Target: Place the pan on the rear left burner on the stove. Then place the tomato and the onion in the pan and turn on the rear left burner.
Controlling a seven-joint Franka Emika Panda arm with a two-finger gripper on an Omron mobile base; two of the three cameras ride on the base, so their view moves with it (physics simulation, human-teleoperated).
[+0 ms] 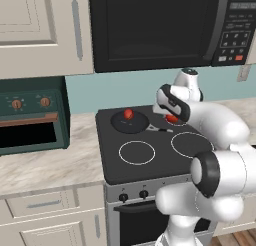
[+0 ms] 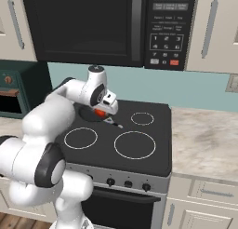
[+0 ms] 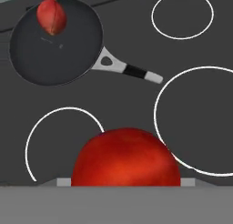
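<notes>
Pan [image 3: 54,43] sits on the stove's [image 1: 165,165] black glass, over the rear left burner, its handle [image 3: 132,70] reaching toward the middle of the cooktop. One reddish item [image 3: 51,16] lies inside it by the rim. My pincer [image 3: 125,184] hangs above the cooktop, jaws spread wide around a round red tomato [image 3: 125,159] that I carry near the pan.

Bare black glass of the stove [image 3: 136,109] open between the rings, pan [image 3: 54,43] holding one red item at its rim, microwave [image 1: 160,27] overhanging above
</notes>
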